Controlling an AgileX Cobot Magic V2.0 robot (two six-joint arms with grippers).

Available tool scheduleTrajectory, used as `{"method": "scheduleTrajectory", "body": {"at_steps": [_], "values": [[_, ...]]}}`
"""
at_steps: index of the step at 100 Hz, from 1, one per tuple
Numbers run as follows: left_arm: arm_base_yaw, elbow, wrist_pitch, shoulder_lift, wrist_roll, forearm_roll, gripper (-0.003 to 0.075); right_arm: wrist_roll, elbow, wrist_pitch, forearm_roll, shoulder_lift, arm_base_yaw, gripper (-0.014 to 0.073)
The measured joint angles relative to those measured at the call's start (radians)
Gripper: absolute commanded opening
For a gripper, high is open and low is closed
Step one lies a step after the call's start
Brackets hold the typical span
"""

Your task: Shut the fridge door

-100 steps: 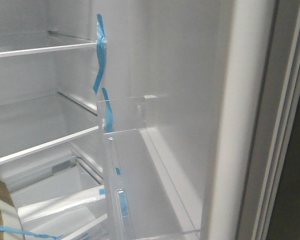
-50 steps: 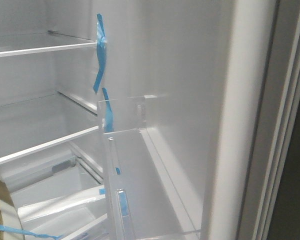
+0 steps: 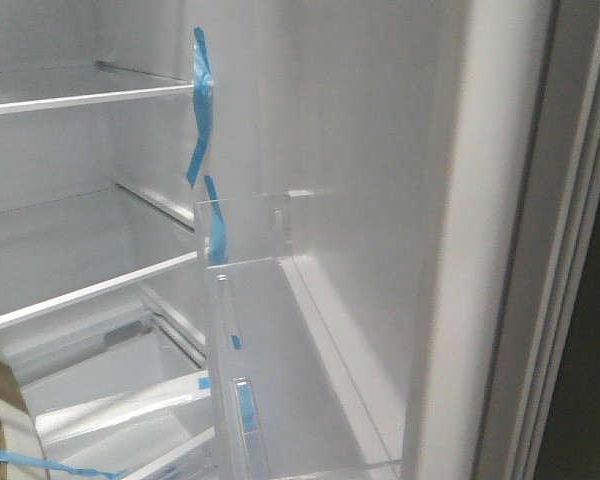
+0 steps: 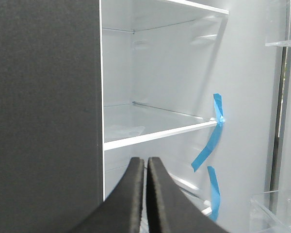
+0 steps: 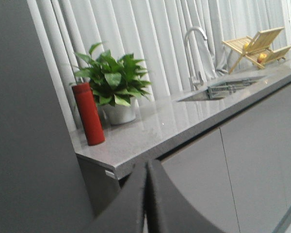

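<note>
The fridge door (image 3: 380, 150) stands open, its white inner lining facing me in the front view, with a clear bin (image 3: 250, 230), blue tape strips (image 3: 200, 110) and a grey seal (image 3: 540, 250). Its lining also shows in the left wrist view (image 4: 247, 97). A matte dark grey face (image 5: 24, 145), apparently the door's outer side, fills one side of the right wrist view. My right gripper (image 5: 146, 165) is shut and empty close beside it. My left gripper (image 4: 145, 162) is shut and empty, pointing into the fridge interior. Neither gripper shows in the front view.
White interior with glass shelves (image 3: 80, 95) and drawers lies left of the door. A taped brown cardboard item (image 3: 0, 400) sits low at the left. A dark grey panel (image 4: 43, 116) borders the interior. A counter (image 5: 174, 121) carries a red bottle (image 5: 88, 114), plant (image 5: 111, 77), faucet (image 5: 194, 48) and rack.
Almost nothing. The front view shifts very slightly; the door stands open as before.
</note>
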Motion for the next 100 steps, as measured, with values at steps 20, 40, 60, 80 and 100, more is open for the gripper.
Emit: {"method": "scheduleTrajectory", "body": {"at_steps": [20,40,60,80,100], "values": [[0.0,0.0,0.0,0.0,0.0,0.0,-0.002,-0.032,-0.256,0.183,-0.009,0.139,0.0,-0.0046],[0.0,0.0,0.0,0.0,0.0,0.0,-0.002,-0.106,-0.471,0.305,-0.015,0.284,0.0,-0.0046],[0.0,0.0,0.0,0.0,0.0,0.0,-0.002,-0.124,-0.534,0.325,0.0,0.366,0.0,-0.0046],[0.0,0.0,0.0,0.0,0.0,0.0,-0.002,-0.156,-0.538,0.409,0.128,0.408,0.0,-0.0046],[0.0,0.0,0.0,0.0,0.0,0.0,-0.002,-0.246,-0.542,0.481,0.371,0.42,0.0,-0.0046]]}}
